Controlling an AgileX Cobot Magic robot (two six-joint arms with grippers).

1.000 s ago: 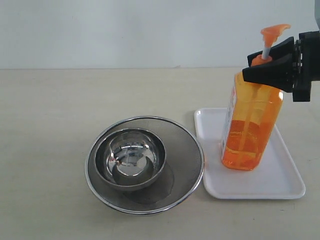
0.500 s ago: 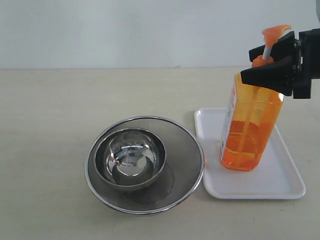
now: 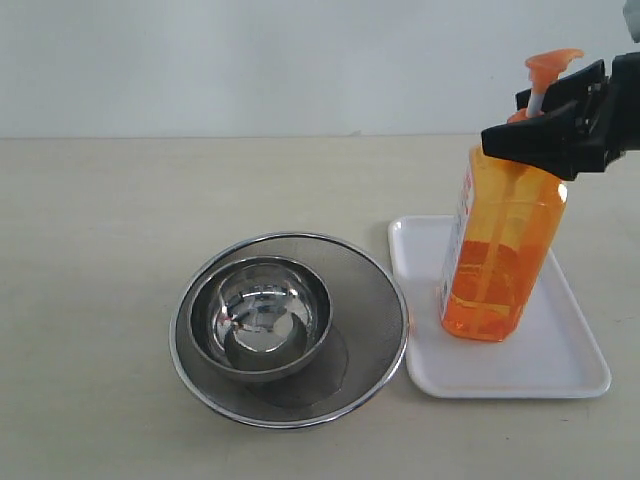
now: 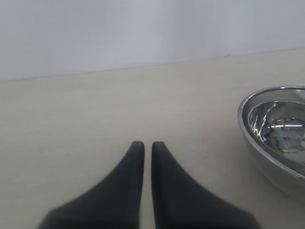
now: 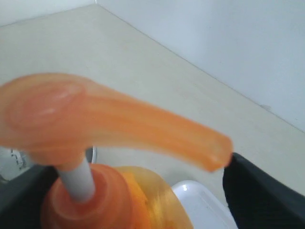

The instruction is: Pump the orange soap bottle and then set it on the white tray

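The orange soap bottle (image 3: 500,260) stands upright on the white tray (image 3: 570,372), with its pump head (image 3: 548,62) raised on the white stem. My right gripper (image 3: 548,122) is at the bottle's neck, open, one black finger on each side. In the right wrist view the pump head (image 5: 95,117) fills the picture. The neck sits between the fingers (image 5: 259,191) with a gap showing, and a corner of the tray (image 5: 202,202) lies below. My left gripper (image 4: 147,145) is shut on nothing, well above bare table, and is out of the exterior view.
A round steel mesh strainer (image 3: 375,300) with a steel bowl (image 3: 260,315) inside it sits left of the tray, its rim nearly touching the tray's edge. The bowl (image 4: 276,138) also shows beside the left gripper. A pale wall backs the beige table (image 3: 120,220).
The right gripper's fingers have spread apart around the bottle's neck and shifted slightly up and right. The bottle has stayed standing on the tray.
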